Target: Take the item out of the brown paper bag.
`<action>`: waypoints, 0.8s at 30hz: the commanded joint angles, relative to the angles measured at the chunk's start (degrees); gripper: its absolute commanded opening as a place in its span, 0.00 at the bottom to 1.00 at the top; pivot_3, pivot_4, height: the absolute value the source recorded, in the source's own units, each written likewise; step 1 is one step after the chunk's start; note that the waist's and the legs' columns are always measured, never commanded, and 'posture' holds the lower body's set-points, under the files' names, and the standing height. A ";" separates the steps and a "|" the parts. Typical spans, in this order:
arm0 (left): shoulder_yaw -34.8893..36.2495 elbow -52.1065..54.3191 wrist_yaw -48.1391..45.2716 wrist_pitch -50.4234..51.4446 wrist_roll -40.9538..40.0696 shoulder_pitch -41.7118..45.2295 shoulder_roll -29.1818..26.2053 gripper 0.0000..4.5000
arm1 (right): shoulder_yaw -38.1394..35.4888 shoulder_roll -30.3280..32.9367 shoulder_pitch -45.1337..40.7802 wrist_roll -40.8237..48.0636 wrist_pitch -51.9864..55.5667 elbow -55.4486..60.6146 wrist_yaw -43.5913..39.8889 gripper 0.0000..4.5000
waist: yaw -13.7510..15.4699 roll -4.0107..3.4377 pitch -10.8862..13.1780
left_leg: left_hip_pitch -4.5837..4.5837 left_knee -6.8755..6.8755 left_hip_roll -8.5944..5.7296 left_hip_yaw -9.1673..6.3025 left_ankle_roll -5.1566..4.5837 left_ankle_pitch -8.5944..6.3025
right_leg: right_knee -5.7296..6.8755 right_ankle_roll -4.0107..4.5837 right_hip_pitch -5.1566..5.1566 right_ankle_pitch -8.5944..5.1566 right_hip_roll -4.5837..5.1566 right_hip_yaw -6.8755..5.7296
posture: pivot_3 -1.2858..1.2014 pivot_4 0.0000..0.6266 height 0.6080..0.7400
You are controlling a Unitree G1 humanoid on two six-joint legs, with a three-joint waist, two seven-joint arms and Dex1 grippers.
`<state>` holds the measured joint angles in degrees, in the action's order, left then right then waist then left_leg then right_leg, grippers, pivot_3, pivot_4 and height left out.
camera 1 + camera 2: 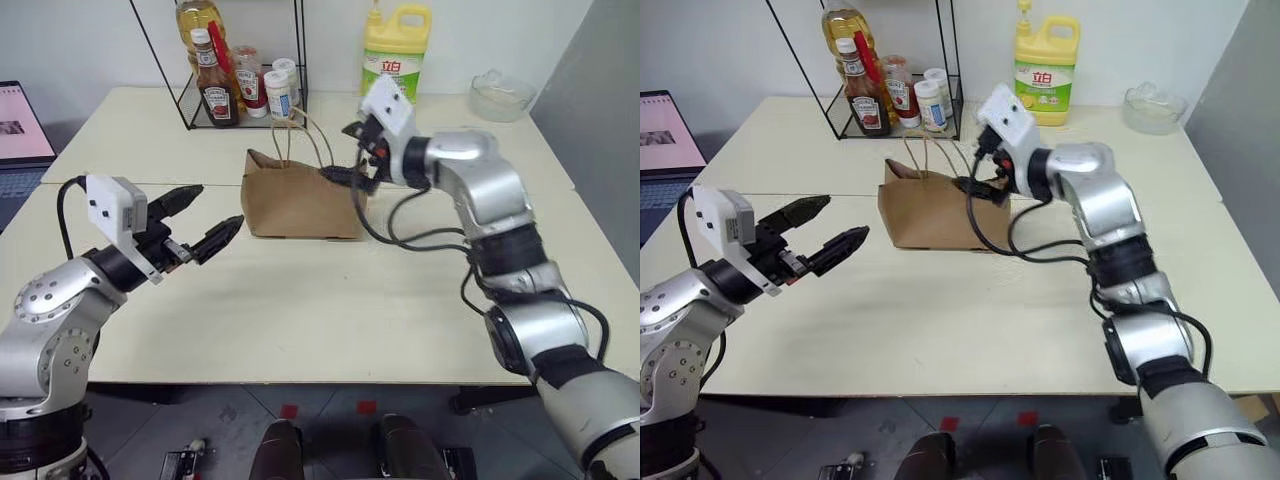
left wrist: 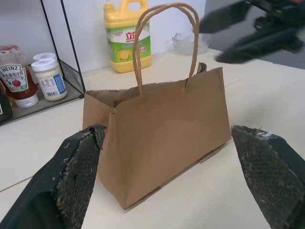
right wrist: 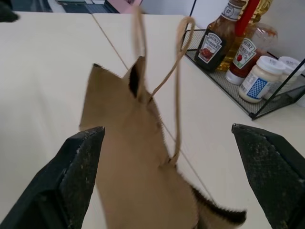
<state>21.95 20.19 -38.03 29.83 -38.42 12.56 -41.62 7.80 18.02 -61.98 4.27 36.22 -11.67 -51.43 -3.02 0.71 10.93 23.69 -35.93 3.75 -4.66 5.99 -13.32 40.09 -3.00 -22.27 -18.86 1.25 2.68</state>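
Brown paper bag (image 1: 300, 203) stands upright mid-table, mouth open, contents hidden so the item's place cannot be told; left gripper (image 1: 200, 222) beside it, spread wide and empty; right gripper (image 1: 350, 174) at the bag's far top edge, apparently spread, nothing held.

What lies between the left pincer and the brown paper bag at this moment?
Nothing: in the left eye view only bare table separates the open left pincer from the brown paper bag. The left wrist view shows the same gap.
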 commanded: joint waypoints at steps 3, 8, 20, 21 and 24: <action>-1.54 -0.79 1.35 0.82 1.06 3.66 -0.38 1.00 | -4.95 5.27 9.80 9.72 12.05 22.08 -1.62 1.00 | 0.14 0.01 -0.01 | 0.00 -0.01 0.00 -0.02 0.00 0.00 | -0.01 0.00 0.01 0.00 0.00 -0.01 | 0.52 0.24 1.00; -2.93 -2.42 1.68 1.72 1.83 6.54 -0.85 1.00 | -6.82 9.91 26.23 11.80 12.12 40.29 2.07 1.00 | 0.53 0.04 -0.02 | -0.01 -0.02 -0.01 -0.06 -0.01 0.00 | -0.04 0.00 0.06 0.00 0.00 -0.05 | 0.52 0.24 1.00; -7.98 -16.72 -0.29 -4.07 11.01 18.42 -0.90 0.38 | -7.52 0.98 43.02 12.56 19.39 58.60 23.65 1.00 | 0.59 0.10 -0.06 | -0.14 -0.06 -0.02 -0.08 0.02 0.02 | 0.12 -0.01 0.11 0.00 -0.05 -0.01 | 0.52 0.24 1.00; -8.46 -18.29 -0.68 -4.85 11.81 19.76 -0.91 0.30 | -7.35 0.95 43.48 12.52 19.50 58.90 24.64 1.00 | 0.74 0.10 -0.06 | -0.14 -0.06 -0.02 -0.08 0.02 0.02 | 0.11 -0.01 0.12 0.00 -0.05 -0.01 | 0.52 0.24 1.00; -11.65 -29.66 -0.78 -10.07 16.98 28.65 0.02 0.10 | -7.76 1.19 44.72 12.39 19.71 59.38 27.18 1.00 | 1.16 0.12 -0.07 | -0.14 -0.06 -0.01 -0.08 0.03 0.03 | 0.12 -0.01 0.12 0.00 -0.06 -0.03 | 0.52 0.24 1.00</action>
<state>10.77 -5.93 -38.46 23.38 -24.11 37.71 -41.20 1.04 19.19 -17.23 16.87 56.10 45.23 -25.72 -1.85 0.83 10.86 23.54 -36.00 3.73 -4.77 6.01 -13.29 40.22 -3.02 -22.15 -18.86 1.18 2.61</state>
